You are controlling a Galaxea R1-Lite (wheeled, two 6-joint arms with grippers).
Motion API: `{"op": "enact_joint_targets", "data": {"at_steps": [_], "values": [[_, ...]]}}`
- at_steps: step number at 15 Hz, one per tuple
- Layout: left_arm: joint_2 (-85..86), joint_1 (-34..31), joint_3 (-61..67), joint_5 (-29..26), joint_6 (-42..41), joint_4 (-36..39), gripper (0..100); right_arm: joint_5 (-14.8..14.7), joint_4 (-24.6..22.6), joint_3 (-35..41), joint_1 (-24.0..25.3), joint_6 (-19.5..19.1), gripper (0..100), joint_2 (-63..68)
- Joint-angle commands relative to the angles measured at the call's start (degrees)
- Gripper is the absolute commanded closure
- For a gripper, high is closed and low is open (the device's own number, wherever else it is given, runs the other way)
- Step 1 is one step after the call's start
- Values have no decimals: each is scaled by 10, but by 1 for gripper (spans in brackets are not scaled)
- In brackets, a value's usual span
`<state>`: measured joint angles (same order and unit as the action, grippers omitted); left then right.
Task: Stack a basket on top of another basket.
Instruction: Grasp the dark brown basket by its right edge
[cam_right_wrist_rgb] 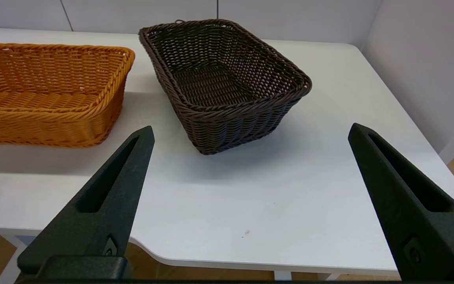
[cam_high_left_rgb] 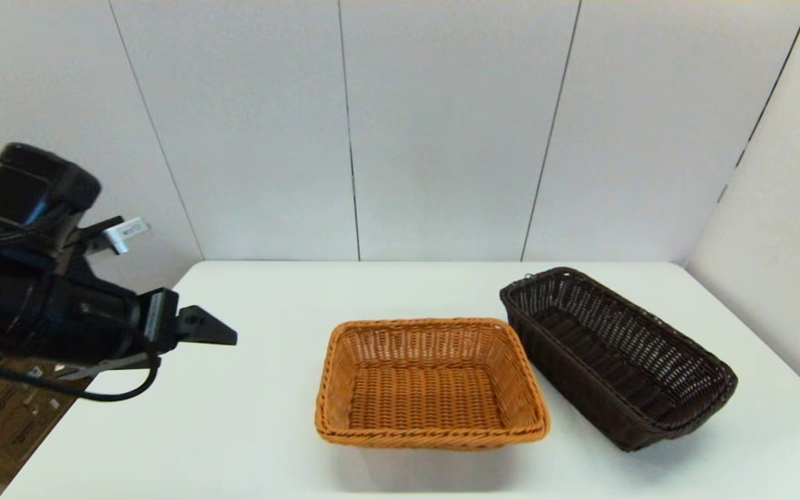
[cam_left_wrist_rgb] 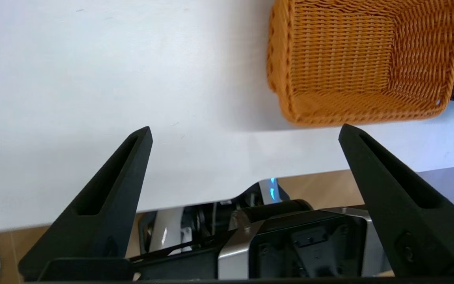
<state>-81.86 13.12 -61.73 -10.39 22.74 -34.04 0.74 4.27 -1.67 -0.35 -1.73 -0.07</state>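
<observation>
White table [cam_high_left_rgb: 247, 417], pale panelled walls behind and on the robot's R side, nothing else on the surface but the two baskets. I've got the left gripper [cam_left_wrist_rgb: 244, 132] hovering above the table's L near edge, fingers [cam_left_wrist_rgb: 108, 189] spread wide, nothing between them. From its jaws the orange-tan basket [cam_left_wrist_rgb: 361, 59] sits ahead and off toward one fingertip, near but not touching, and a sliver of the dark one shows just past it. In head view the L arm comes in from the L edge with one fingertip pointing toward the baskets, well apart from them. Right gripper [cam_right_wrist_rgb: 250, 132] isn't in head view; wrist cam shows it raised by the near R table edge, jaws also wide open, holding nothing. Dark brown basket [cam_right_wrist_rgb: 223, 83] lies ahead of those jaws, roughly centred between the fingertips but farther out, no contact. It stands on the table, angled w.r.t. the orange one, its far corner just beside the orange-tan basket's far R corner; can't tell if the rims touch there. Orange-tan basket is mid-table, upright, square to the front edge, empty inside. Dark one is empty too, upright, to the robot's R of it. Not stacked, both rest on the table side by side.
</observation>
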Motion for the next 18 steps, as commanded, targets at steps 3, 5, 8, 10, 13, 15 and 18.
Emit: {"op": "enact_joint_targets", "data": {"at_steps": [3,5,8,10,13,15,18], "values": [[327,-3,168,77,6,-2,0,-1,0,0,0,0,0,0],[415,-3,200,104,4,-37,0,-1,0,1,0,1,0,0],[514,-5,225,113,7,-93,0,-1,0,0,0,1,0,0],[580,-20,234,113,6,-135,0,-1,0,0,0,1,0,1],[658,-34,258,113,-6,-149,0,-1,0,0,0,1,0,0],[658,-34,255,114,16,-167,0,-1,0,0,0,1,0,1],[658,-39,240,118,45,-166,0,-1,0,0,0,1,0,0]]}}
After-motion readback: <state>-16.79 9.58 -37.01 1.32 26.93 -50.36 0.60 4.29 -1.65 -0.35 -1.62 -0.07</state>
